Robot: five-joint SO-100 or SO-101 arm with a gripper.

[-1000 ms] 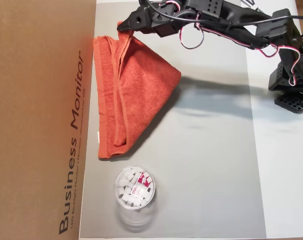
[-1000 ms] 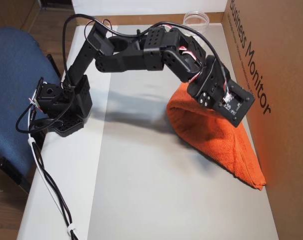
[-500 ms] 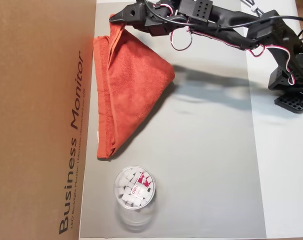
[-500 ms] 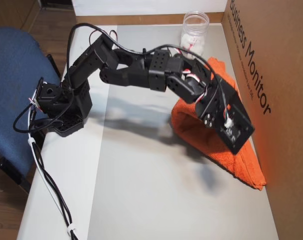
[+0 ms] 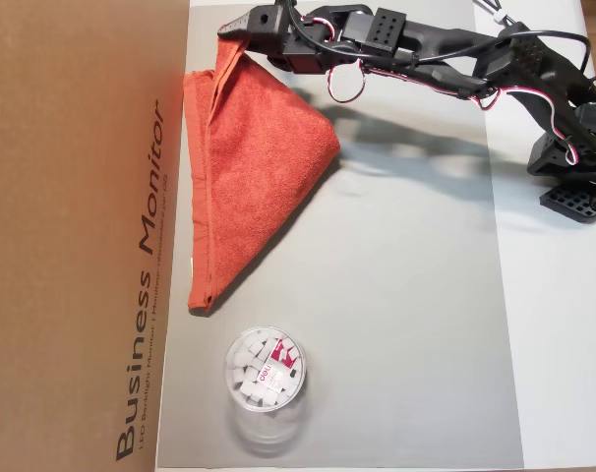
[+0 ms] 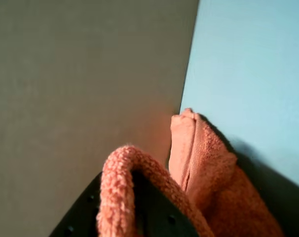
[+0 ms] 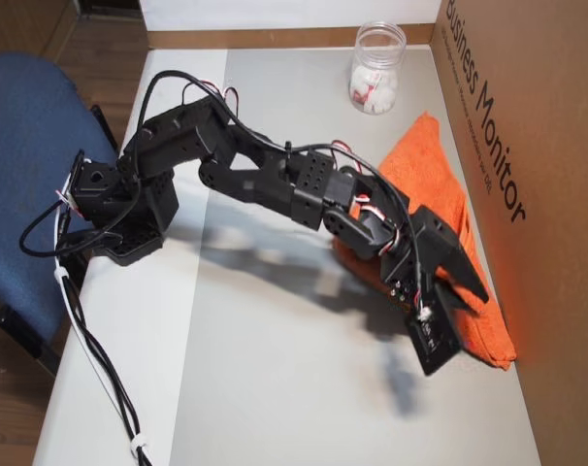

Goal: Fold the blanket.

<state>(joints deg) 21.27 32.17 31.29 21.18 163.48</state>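
Note:
The orange-red blanket (image 5: 254, 167) lies folded into a long triangle on the grey mat (image 5: 406, 315), along the cardboard box. My gripper (image 5: 231, 35) is at the blanket's upper corner, at the mat's top edge, shut on a pinched corner of cloth. In the other overhead view the gripper (image 7: 476, 289) sits low over the blanket (image 7: 440, 180) near the box, and the arm covers the blanket's middle. In the wrist view a roll of blanket (image 6: 117, 187) drapes over a black finger (image 6: 83, 219), with more folded cloth (image 6: 204, 173) beside it.
A big cardboard box (image 5: 82, 236) walls off the blanket's side of the mat, also seen at the box (image 7: 527, 116). A clear round tub (image 5: 265, 370) of white pieces stands below the blanket's tip; tub (image 7: 376, 66). The arm's base (image 5: 573, 172) and a blue chair (image 7: 22, 155) lie beyond the mat.
The gripper has carried the pinched corner toward the mat's top edge and lowered it. The raised blanket has flattened into a narrower triangle, and the arm has stretched out low.

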